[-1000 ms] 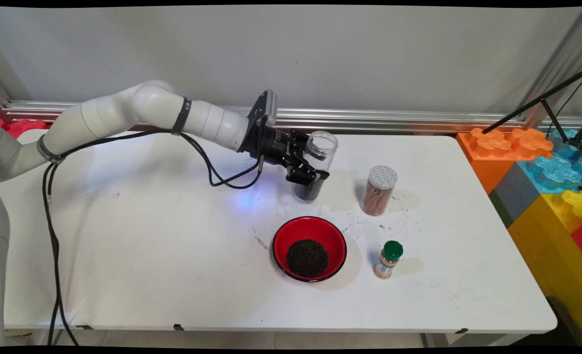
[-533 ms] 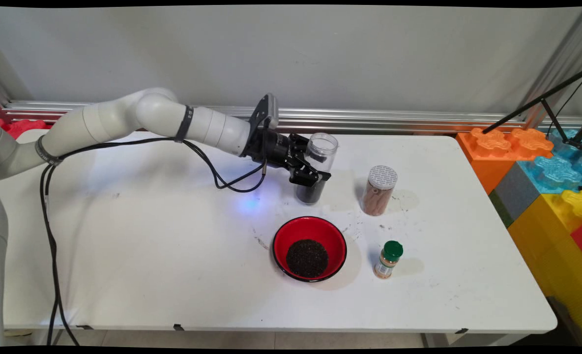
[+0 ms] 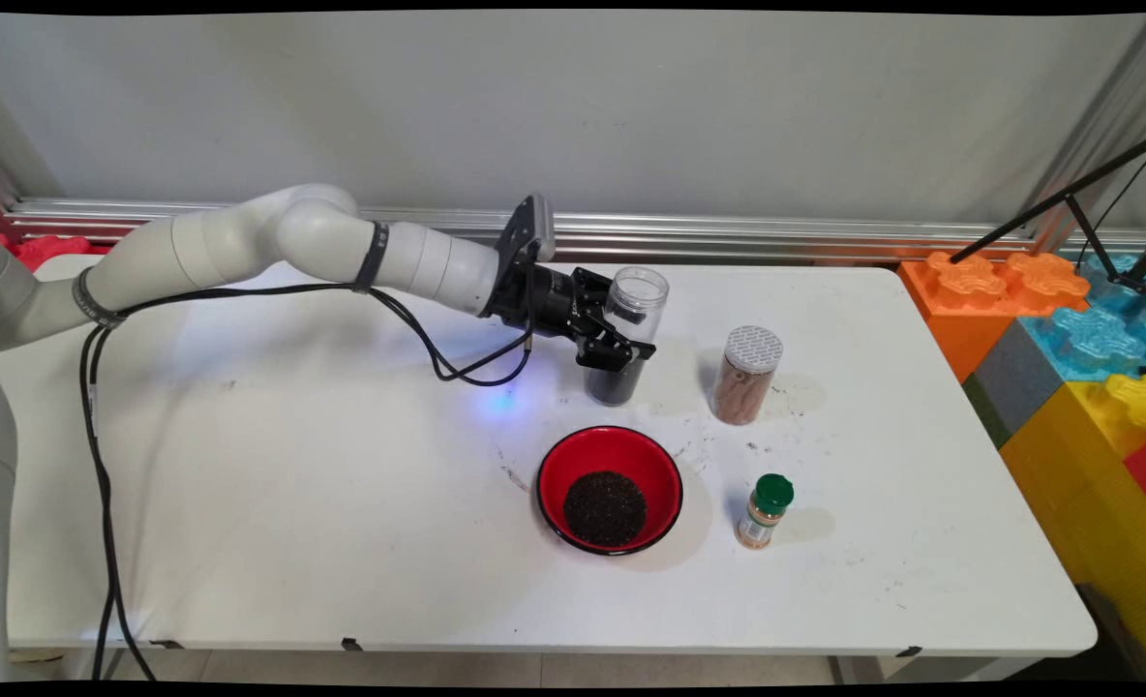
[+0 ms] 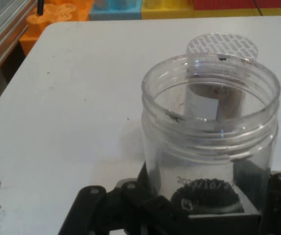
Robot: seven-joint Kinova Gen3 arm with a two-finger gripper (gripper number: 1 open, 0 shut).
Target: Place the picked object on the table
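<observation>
Gripper closed on my open clear jar, fingers clamping its lower half; the jar stands upright near the table's far edge, dark grains in its bottom. Red bowl of dark grains, toward the near edge, nearly in front of the jar. Capped jar of brown sticks, right of the held jar. Green-capped spice bottle, just right of the bowl.

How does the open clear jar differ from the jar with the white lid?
The open clear jar has no lid; the lidded jar is sealed white on top. The open jar holds dark grains low down; the lidded jar is filled with brown. The gripper clasps the open jar; the lidded jar stands free. Both upright, clear.
</observation>
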